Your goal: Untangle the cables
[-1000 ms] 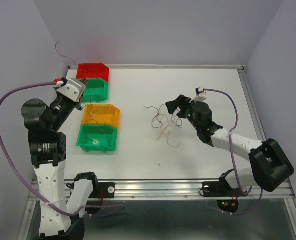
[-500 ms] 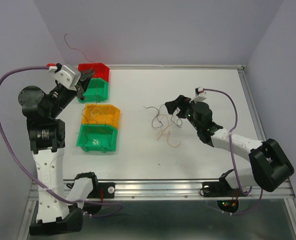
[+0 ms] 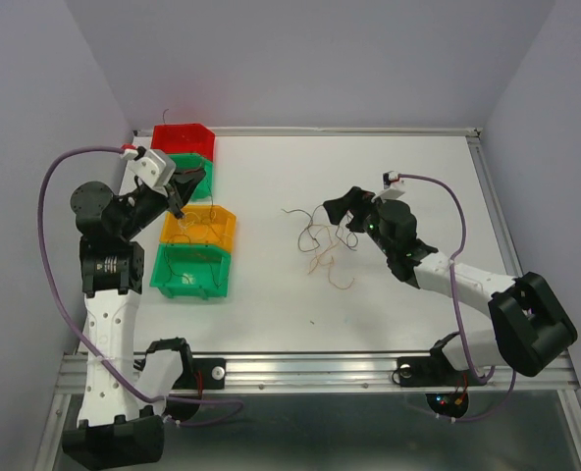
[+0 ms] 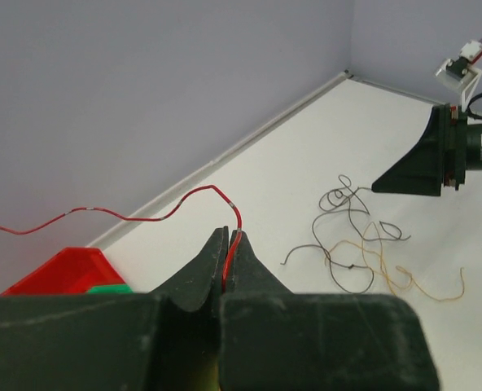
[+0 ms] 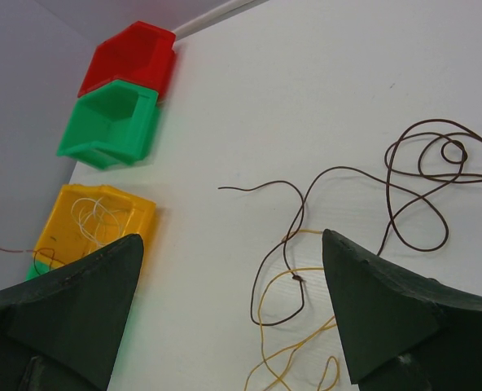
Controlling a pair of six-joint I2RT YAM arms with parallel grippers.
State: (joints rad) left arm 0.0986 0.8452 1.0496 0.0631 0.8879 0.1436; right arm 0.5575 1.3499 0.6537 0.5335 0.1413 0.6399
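Observation:
A small tangle of thin brown and yellow cables (image 3: 320, 240) lies on the white table (image 3: 389, 167) at the middle. It also shows in the left wrist view (image 4: 359, 244) and in the right wrist view (image 5: 404, 187). My left gripper (image 3: 178, 186) hangs above the bins at the left, shut on a thin red cable (image 4: 143, 216). The cable rises from the closed jaws (image 4: 229, 244) and trails off to the left in the air. My right gripper (image 3: 344, 211) is open and empty just right of the tangle, with its jaws wide apart over the strands (image 5: 231, 240).
Four bins stand at the left: a red bin (image 3: 184, 137), a green bin (image 3: 194, 175), an orange bin (image 3: 204, 226) holding whitish wires, and a second green bin (image 3: 192, 267) holding a dark wire. The raised table rim (image 3: 320, 130) runs along the back.
My left gripper has swung down and to the right, from up beside the wall to above the green and orange bins, with the red cable in it. The right arm has not moved.

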